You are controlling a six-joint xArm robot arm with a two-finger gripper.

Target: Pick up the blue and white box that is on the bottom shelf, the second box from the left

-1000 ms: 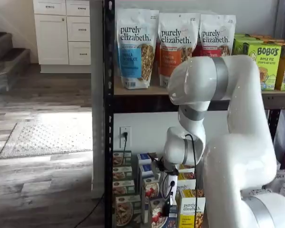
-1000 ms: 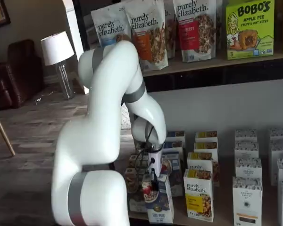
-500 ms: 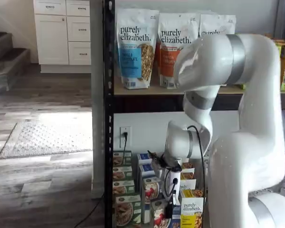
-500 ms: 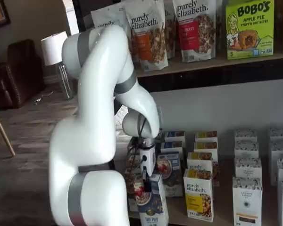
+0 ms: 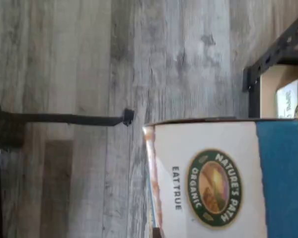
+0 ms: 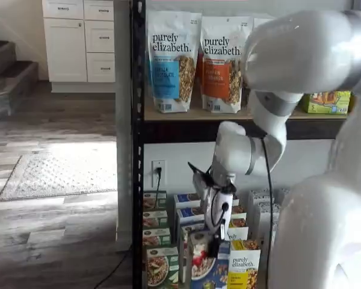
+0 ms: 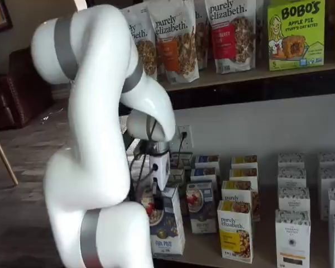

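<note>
The blue and white box (image 7: 166, 223) hangs tilted in front of the bottom shelf (image 7: 209, 252), pulled out of its row toward the rack's left end. My gripper (image 7: 156, 200) is shut on the box's top, its black fingers reaching down from the white body. In a shelf view the same box (image 6: 203, 265) shows its bowl-and-berries picture just under the gripper (image 6: 215, 239). The wrist view looks onto the box's top (image 5: 213, 188), white with a round green logo and a blue side, with grey floor planks behind it.
Green cartons (image 6: 156, 238) stand at the shelf's left end. Behind the held box are more blue cartons (image 7: 201, 204), then yellow "purely elizabeth" cartons (image 7: 235, 231) and white cartons (image 7: 293, 231) to the right. The black upright post (image 6: 137, 150) is close on the left. Granola bags (image 6: 171, 60) fill the tier above.
The gripper has drawn the box out of its row, up and away from the shelf toward the rack's left side. The arm's elbow has swung higher.
</note>
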